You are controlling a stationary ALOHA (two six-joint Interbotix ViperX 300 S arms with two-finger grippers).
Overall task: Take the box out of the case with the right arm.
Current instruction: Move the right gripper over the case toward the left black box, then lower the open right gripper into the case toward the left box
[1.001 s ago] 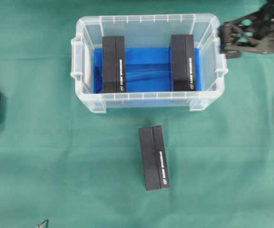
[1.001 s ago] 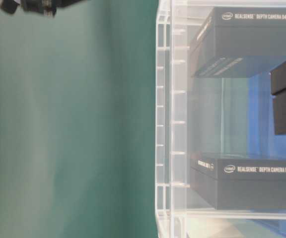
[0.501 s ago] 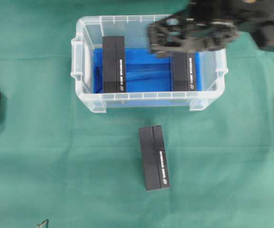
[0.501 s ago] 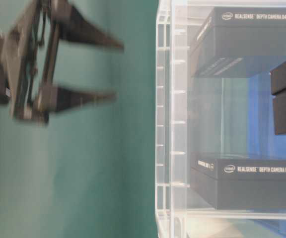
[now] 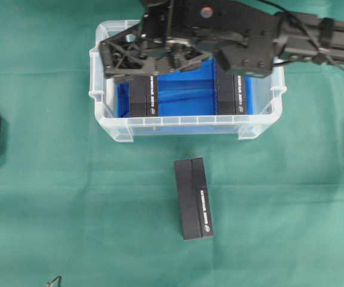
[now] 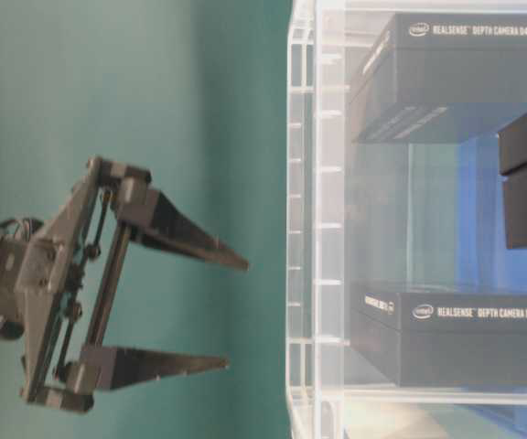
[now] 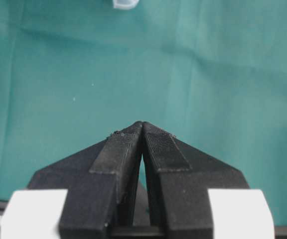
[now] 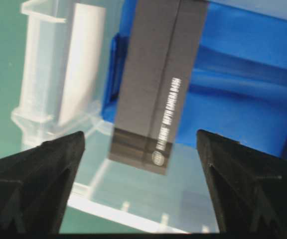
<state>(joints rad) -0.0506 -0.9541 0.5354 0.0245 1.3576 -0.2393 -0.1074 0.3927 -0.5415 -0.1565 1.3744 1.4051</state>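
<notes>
Nearest edge of green cloth-covered surface [image 5: 70,209]: small metal tip just visible at bottom left, too small to identify.

Midway up, one black box [image 5: 194,198] lying flat on the cloth outside the case, long axis running near to far, white lettering along its right side. Well apart from the case's near wall.

Beyond it, the case [image 5: 184,126]: clear plastic tub, rounded corners, rim handles at left and right ends, blue sheet [image 5: 184,95] on the bottom. Two black boxes inside, both lying near to far on the blue lining. Left box [image 5: 143,95] close to the left wall, its far part hidden under the gripper. Right box [image 5: 233,92] close to the right wall, its far part hidden under the arm. Wide strip of blue between the two.

Right arm [image 5: 315,42], all black, reaching in from the far right across the top of the case. Right gripper [image 5: 107,61] over the left end of the tub, above the left box; jaws spread wide, holding nothing. Right wrist view: left box [image 8: 158,84] centred between the two fingers [image 8: 39,184], not touched. Table-level view: gripper [image 6: 236,315] clear of the rim, fingers outside the tub.

Left gripper [image 7: 142,130] seen only in its own wrist view: jaws pressed together, nothing between them, bare green cloth beyond.
</notes>
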